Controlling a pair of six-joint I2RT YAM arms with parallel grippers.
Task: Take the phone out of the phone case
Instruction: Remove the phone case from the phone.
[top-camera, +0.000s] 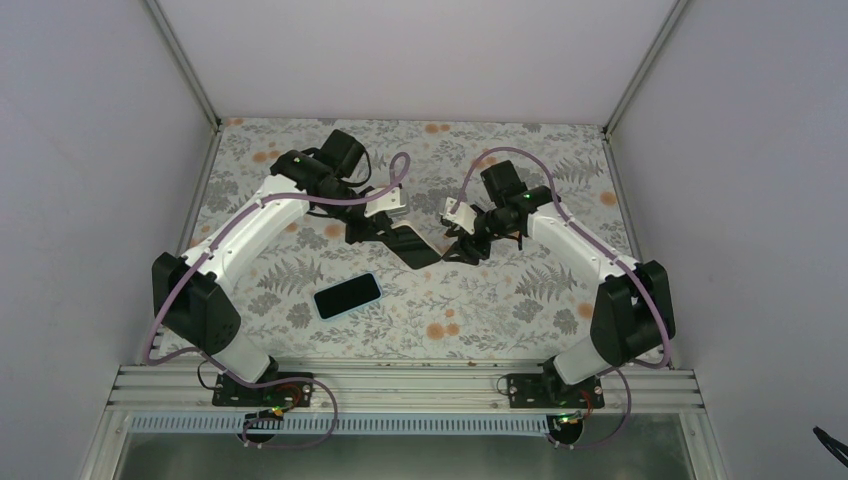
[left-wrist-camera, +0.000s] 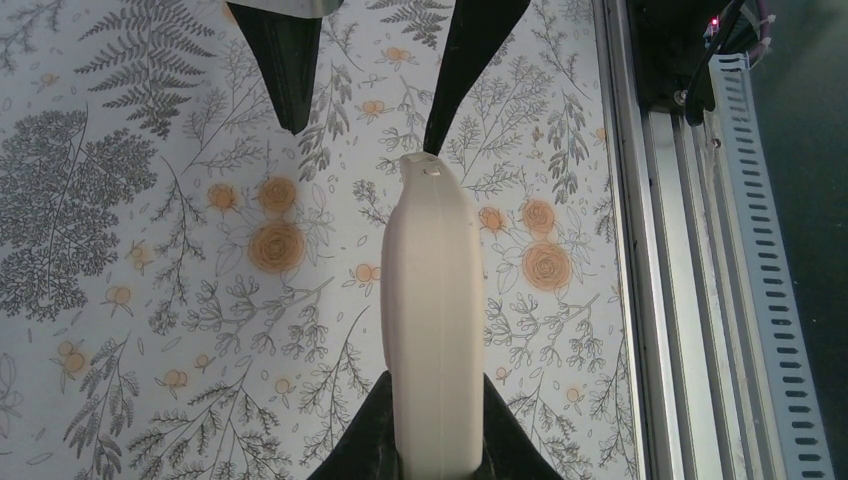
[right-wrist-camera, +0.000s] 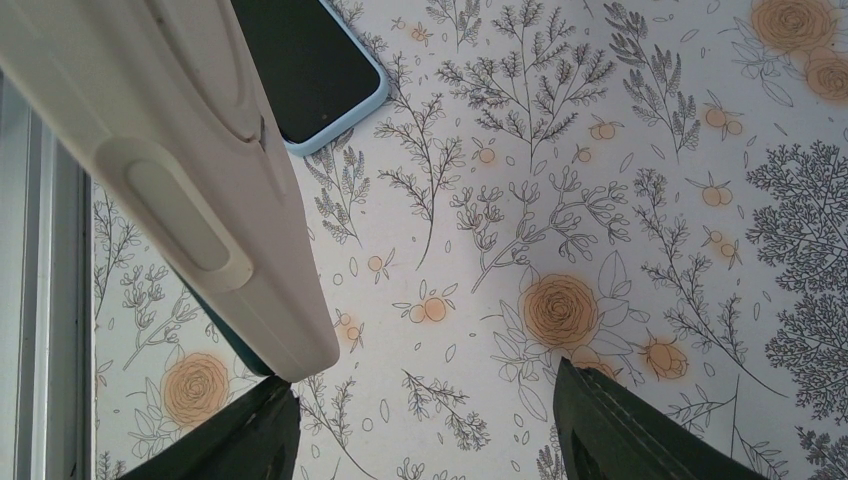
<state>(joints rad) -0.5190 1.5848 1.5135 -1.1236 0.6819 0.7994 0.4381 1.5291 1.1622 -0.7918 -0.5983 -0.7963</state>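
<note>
Phone (top-camera: 348, 296) apparently already out, lying screen-up on worktop (top-camera: 500, 310) toward near edge, left of centre. Left fingers (left-wrist-camera: 365, 445) pinching phone case (left-wrist-camera: 432, 300) aloft; right fingers (right-wrist-camera: 610, 425) spread at its end. Remaining: probably handover to right fingers, then release.

Table (top-camera: 520, 300) has a pale cover printed with grey ferns and orange flowers, walled on three sides. A metal rail (top-camera: 400, 385) runs along its near edge. One phone (top-camera: 348, 296) lies flat on the table, dark screen up, light blue rim, turned at an angle to the rail. It sits near the rail, left of the rail's middle, not touching it.
</note>
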